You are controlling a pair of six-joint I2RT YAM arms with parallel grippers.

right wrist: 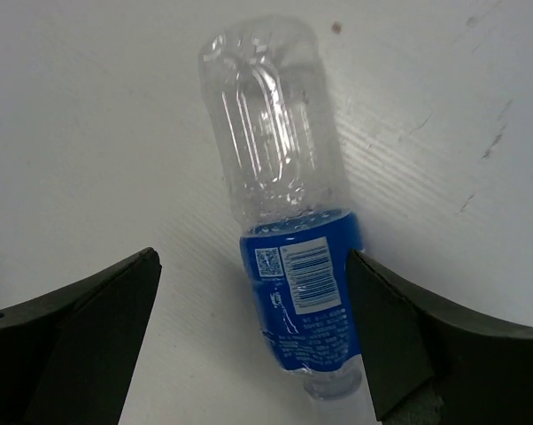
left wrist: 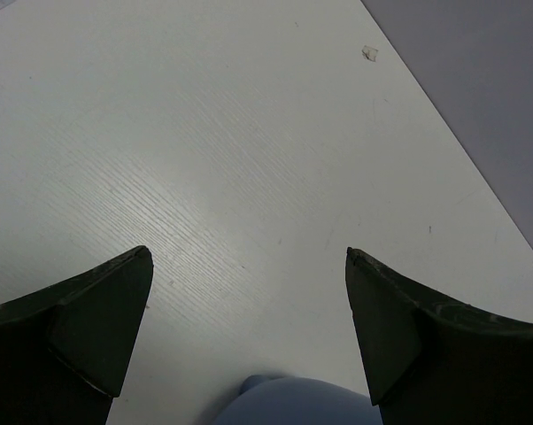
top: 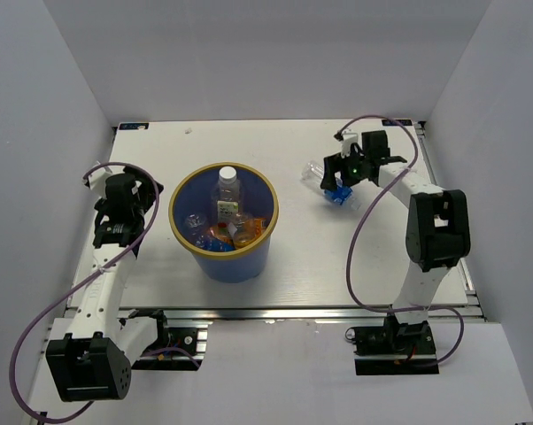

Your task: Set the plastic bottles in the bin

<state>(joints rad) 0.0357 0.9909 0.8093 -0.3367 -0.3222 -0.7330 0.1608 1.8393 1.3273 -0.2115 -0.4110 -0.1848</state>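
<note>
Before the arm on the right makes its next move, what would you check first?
1. Right hand open: ok.
2. Blue-label bottle lying between its fingers: ok, though off-centre, close to one finger.
3. Bottle gripped: not ok, the fingers are not closed on it.
4. Left hand open and empty: ok.
5. Bin upright, nothing over its mouth: ok.
6. Spare room in bin among the other bottles: cannot tell.

Our 2 arms are bent at the elbow. The left gripper (left wrist: 249, 257) points more sideways than down, jaws wide apart. The right gripper (right wrist: 253, 257) reaches far forward, also wide apart.
</note>
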